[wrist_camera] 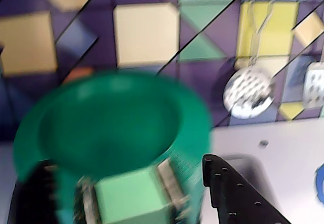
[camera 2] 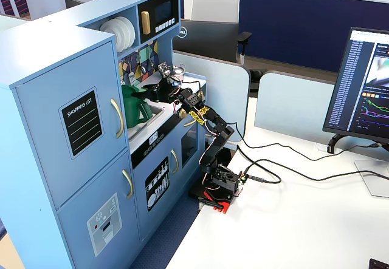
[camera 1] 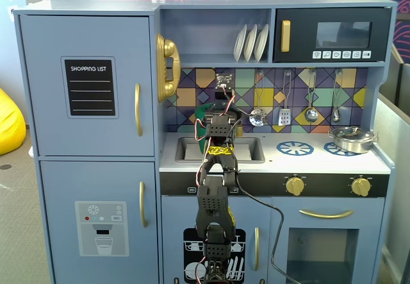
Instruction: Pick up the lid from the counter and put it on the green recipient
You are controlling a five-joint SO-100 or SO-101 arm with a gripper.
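Observation:
The green recipient [camera 2: 141, 112] stands in the sink. A wider round green part [camera 2: 127, 91] sits tilted at its top; it looks like the lid. In the wrist view this round green shape [wrist_camera: 111, 118] is blurred and fills the lower left, with a paler green block [wrist_camera: 132, 196] on its near side. My gripper [wrist_camera: 125, 161] straddles that block with jaws apart; a gap shows beside the right finger [wrist_camera: 228, 193]. In the front fixed view my arm hides all but a green edge [camera 1: 203, 112]. The gripper [camera 2: 152, 93] reaches in from the right.
The sink [camera 1: 253, 144] lies under my arm. Blue burner rings [camera 1: 295, 148] and a silver pot [camera 1: 351, 140] are on the right of the counter. Utensils [wrist_camera: 249, 92] hang on the tiled back wall. A shelf with plates [camera 1: 251, 42] is overhead.

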